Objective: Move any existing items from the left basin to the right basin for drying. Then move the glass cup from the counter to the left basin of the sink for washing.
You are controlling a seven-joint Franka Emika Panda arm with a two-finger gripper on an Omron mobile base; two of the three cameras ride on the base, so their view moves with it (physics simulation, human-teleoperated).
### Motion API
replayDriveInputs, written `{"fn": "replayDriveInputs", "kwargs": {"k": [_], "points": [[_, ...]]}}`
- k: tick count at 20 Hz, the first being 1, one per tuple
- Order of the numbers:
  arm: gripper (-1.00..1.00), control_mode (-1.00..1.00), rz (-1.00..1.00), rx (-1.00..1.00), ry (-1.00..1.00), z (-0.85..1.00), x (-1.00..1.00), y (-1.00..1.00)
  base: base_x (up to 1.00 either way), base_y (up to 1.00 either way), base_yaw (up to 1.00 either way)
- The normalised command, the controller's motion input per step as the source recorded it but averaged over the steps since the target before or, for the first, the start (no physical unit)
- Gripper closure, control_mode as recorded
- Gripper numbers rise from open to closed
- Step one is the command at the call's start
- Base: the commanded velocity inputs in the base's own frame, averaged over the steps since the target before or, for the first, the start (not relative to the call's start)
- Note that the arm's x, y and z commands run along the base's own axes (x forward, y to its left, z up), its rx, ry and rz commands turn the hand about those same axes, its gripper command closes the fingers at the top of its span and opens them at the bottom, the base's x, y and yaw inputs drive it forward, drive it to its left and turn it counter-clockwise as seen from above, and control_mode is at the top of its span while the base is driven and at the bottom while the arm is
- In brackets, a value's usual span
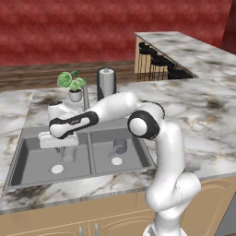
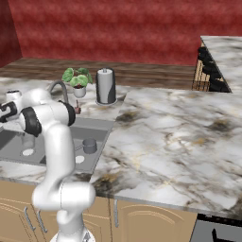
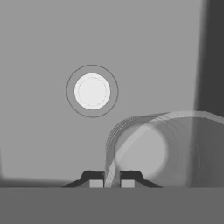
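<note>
Gripper [image 3: 111,181], bottom centre, pinches glass cup [image 3: 162,148] rim above left basin [image 3: 43,52]; grey cup [image 1: 120,146] sits in right basin [image 1: 138,159]. Next: lower, release.

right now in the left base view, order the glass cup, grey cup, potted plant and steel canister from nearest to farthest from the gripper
1. glass cup: in the gripper, its rim pinched, over the left basin.
2. grey cup: in the right basin, to the gripper's right.
3. potted plant and steel canister: both on the counter behind the sink, the plant nearer.
</note>
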Motion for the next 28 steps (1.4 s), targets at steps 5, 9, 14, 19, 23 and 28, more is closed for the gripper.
{"fn": "replayDriveInputs", "kwargs": {"k": [5, 9, 14, 19, 23, 28], "points": [[1.0, -1.0, 0.0, -0.05, 0.01, -0.4, 0.13, 0.23, 0.0, 0.0, 0.0], [1.0, -1.0, 0.0, -0.03, 0.0, -0.35, 0.15, 0.18, 0.0, 0.0, 0.0], [1.0, -1.0, 0.0, 0.0, 0.02, -0.32, 0.18, 0.15, 0.0, 0.0, 0.0], [1.0, -1.0, 0.0, 0.0, 0.03, -0.34, 0.12, 0.1, 0.0, 0.0, 0.0], [1.0, -1.0, 0.0, 0.0, 0.01, -0.3, 0.05, 0.03, 0.0, 0.0, 0.0], [1.0, -1.0, 0.0, 0.0, 0.0, -0.15, 0.01, 0.05, 0.0, 0.0, 0.0]]}}
